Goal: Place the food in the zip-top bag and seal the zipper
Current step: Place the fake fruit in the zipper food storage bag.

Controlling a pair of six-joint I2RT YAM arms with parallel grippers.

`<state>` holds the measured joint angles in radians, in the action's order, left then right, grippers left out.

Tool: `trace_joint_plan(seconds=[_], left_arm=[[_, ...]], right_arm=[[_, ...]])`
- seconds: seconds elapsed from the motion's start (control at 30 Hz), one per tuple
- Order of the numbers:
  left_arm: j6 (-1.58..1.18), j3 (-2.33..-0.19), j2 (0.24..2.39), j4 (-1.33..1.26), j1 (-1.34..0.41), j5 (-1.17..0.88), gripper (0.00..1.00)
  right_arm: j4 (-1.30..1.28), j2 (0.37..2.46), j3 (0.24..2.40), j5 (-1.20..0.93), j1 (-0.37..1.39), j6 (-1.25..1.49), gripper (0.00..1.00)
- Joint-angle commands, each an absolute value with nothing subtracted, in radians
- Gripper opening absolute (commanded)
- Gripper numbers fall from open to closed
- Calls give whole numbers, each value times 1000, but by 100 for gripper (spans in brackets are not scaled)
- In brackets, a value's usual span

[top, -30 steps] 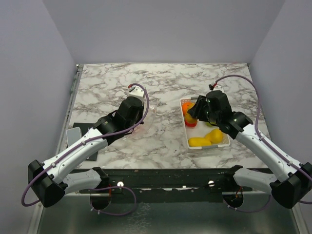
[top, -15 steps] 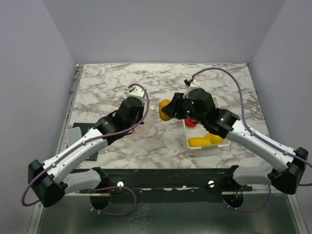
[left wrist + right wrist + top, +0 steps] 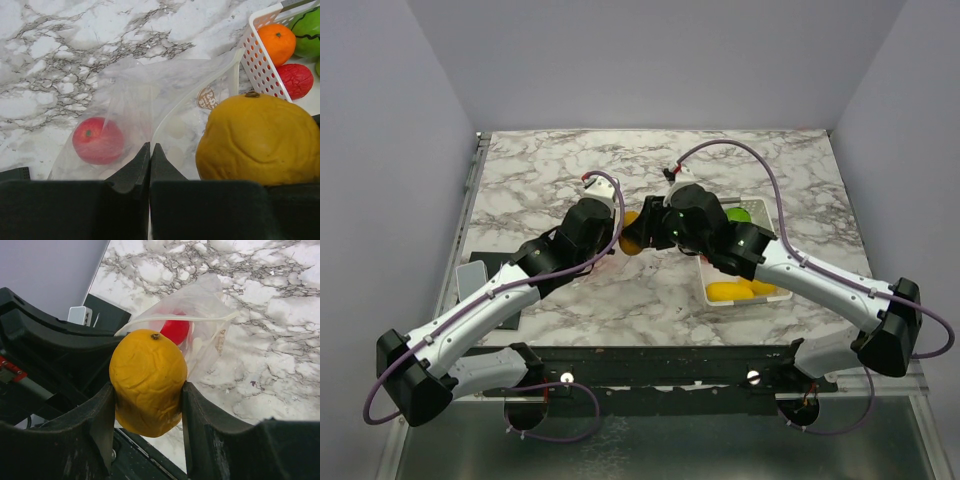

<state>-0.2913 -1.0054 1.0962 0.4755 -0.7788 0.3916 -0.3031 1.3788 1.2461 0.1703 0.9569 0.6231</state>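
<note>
The see-through zip-top bag (image 3: 150,90) lies on the marble beside the white tray (image 3: 256,55). My left gripper (image 3: 150,148) is shut on the bag's mouth edge, where the zipper (image 3: 175,318) runs as a pale strip and is lifted open. A red fruit (image 3: 98,141) sits inside the bag. My right gripper (image 3: 148,390) is shut on a wrinkled yellow fruit (image 3: 147,377) and holds it just above the bag's mouth (image 3: 632,243). In the tray lie an orange (image 3: 280,42), a striped green ball (image 3: 307,32), a red fruit (image 3: 296,80) and yellow ones (image 3: 735,291).
A black mat (image 3: 485,268) with a small grey box (image 3: 470,277) lies at the table's left edge. The two arms meet near the table's middle, with their wrists close together. Grey walls enclose the table on three sides.
My right arm has swung left from the tray to the bag's mouth, carrying the yellow fruit. The left arm and the bag have stayed put.
</note>
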Motion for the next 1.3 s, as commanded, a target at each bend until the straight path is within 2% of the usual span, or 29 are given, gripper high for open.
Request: trace_joint_plan(seconds=[0.0,0.3,0.43,0.57,0.73,0.83,1.03,1.27], left_arm=[[-289,-992,1074,456,-773,370,0],[-290,-991,1071,454,-773,367,0],[-289,-990,1065,454,-773,373,0],[-288,-989,1065,454,-773,375,0],[-287,-989,1069,454,-773,375,0],[-288,-989,1071,454,-773,377,0],[-287,-990,1075,454,-773,378,0],[-286,-988,1080,454,-774,377,0]], right_arm=[[-262,1415,1266,163,966,663,5],[-286,1494,1269,149,966,679,5],[-288,1512,1245,157,969,685,14],[-306,1514,1233,179,975,687,29],[-323,1479,1221,211,977,685,62],[-339,1444,1213,237,977,684,74],[-360,1346,1169,297,977,691,80],[-428,1221,1115,405,977,708,75]])
